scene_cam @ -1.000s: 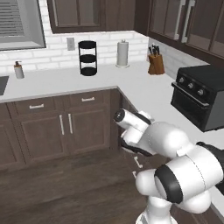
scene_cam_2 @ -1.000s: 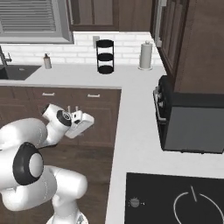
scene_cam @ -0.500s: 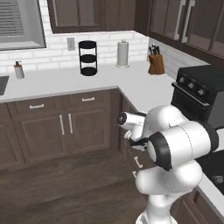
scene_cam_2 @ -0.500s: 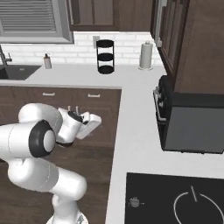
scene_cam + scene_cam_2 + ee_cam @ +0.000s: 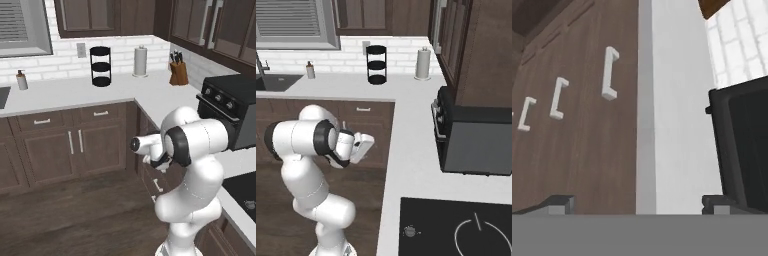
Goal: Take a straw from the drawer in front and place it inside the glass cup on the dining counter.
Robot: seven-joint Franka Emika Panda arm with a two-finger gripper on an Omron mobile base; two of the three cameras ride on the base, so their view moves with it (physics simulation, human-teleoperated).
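Note:
My gripper [image 5: 639, 204] is open, with its two dark fingertips [image 5: 559, 202] spread wide and nothing between them. It faces the dark-brown cabinet front under the white wall counter [image 5: 677, 125], where three silver bar handles [image 5: 610, 72] show on shut fronts. In the right base view the white hand [image 5: 362, 146] hangs close to that cabinet run, just under the counter edge. Two shut drawers [image 5: 100, 114] with small silver handles sit under the brick-backed counter. Which front is the task's drawer I cannot tell. The straw, the glass cup and the dining counter are out of view.
A black toaster oven [image 5: 230, 107] stands on the right counter, with a cooktop [image 5: 456, 230] nearer the base. A black tiered rack [image 5: 101, 66], paper towel roll [image 5: 140, 61], knife block [image 5: 178, 72] and small bottle [image 5: 21, 80] line the back wall. Wood floor [image 5: 75, 210] lies open at left.
The arm has folded upward and its elbow has swung toward the corner, turning the hand to the cabinet run under the right counter. The jaws stay open. The base has not moved.

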